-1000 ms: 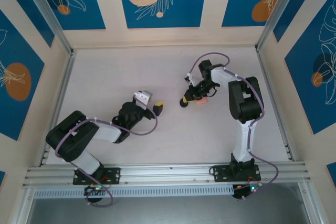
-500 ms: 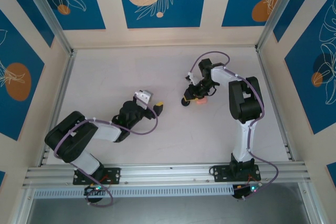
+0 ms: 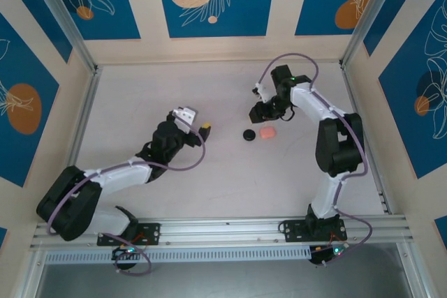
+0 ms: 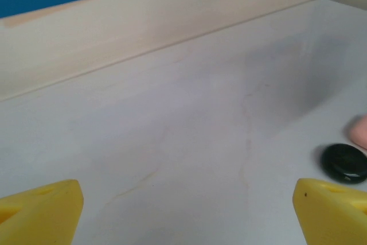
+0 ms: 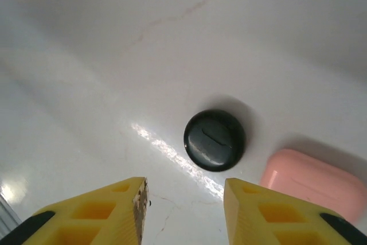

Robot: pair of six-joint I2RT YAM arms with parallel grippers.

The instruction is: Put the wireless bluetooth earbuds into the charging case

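A: Where do we find the pink case [image 3: 267,132]?

B: Just right of centre in the top view, lying on the table [image 3: 140,102], with the black disc [image 3: 248,134] just beside it on its left (near, but not touching).

A: And the jaws?

B: We see the right gripper [image 5: 183,202] parted, above the disc in the top frame. The left gripper [image 4: 186,205] is spread wide, left of the disc and apart from it.
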